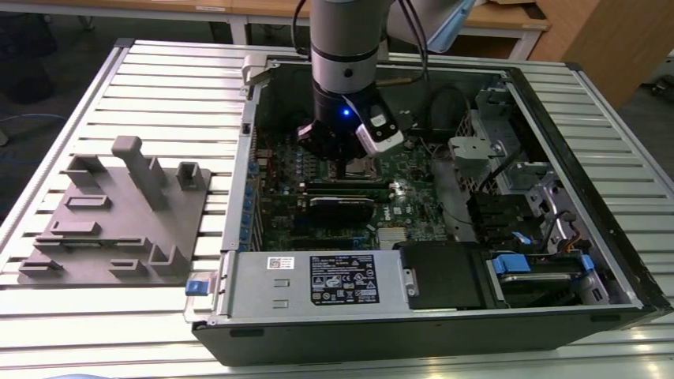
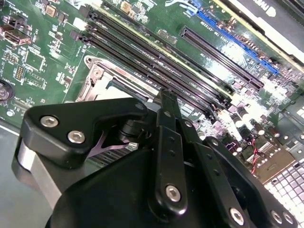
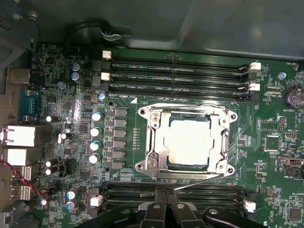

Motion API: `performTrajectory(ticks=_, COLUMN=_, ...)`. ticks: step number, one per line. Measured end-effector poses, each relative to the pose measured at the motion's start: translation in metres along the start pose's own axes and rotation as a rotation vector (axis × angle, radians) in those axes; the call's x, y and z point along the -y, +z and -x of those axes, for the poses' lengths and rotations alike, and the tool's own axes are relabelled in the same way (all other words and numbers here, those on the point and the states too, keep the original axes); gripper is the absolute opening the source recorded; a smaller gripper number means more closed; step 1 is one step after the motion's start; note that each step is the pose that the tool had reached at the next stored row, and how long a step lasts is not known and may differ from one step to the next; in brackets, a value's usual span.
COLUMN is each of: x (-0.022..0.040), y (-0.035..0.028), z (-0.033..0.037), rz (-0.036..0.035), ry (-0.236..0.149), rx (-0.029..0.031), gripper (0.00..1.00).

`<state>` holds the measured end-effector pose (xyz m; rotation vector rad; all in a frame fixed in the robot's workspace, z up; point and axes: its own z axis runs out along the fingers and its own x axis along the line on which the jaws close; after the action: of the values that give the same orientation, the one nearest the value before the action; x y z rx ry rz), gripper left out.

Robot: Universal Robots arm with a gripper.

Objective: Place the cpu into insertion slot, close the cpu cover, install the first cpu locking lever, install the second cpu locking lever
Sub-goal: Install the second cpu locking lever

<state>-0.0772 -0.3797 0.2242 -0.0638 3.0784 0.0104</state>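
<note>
Jaws: the gripper (image 3: 164, 209) hangs low over the motherboard (image 1: 395, 178) inside the open computer case (image 1: 589, 197); in both wrist views its black linkages meet closely together with nothing seen between them; the jaws are closed.
Nearest thing: in the first wrist view a thin metal locking lever (image 3: 199, 181) runs along the socket's 6 o'clock edge, just beside the gripper's tip; contact cannot be made out.
Cpu: the cpu (image 3: 189, 141) lies flat in the insertion slot (image 3: 151, 164), its pale metal face showing through the window.
Cpu cover: the cpu cover (image 3: 219, 142) lies down around the chip.
Second lever: another thin lever (image 3: 185, 107) lies along the 12 o'clock edge of the socket.
Around: long black memory slots (image 3: 175, 76) run on both the 12 and 6 o'clock sides of the socket; a row of capacitors (image 3: 96, 130) stands at 9 o'clock.
In the way: in the second wrist view the gripper body covers most of the socket (image 2: 102, 78).
Outside the case: a grey fixture block (image 1: 116, 213) sits on the slatted tabletop (image 1: 158, 71), at 9 o'clock of the case in the exterior view.
Hidden: in the exterior view the arm (image 1: 346, 47) covers part of the socket.
</note>
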Motion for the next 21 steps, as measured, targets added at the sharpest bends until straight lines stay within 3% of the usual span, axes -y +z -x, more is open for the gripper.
performTrajectory(ticks=21, x=-0.0001, y=0.0083, z=-0.0039, rz=-0.0001, ry=0.000, rx=0.0000, gripper=0.11)
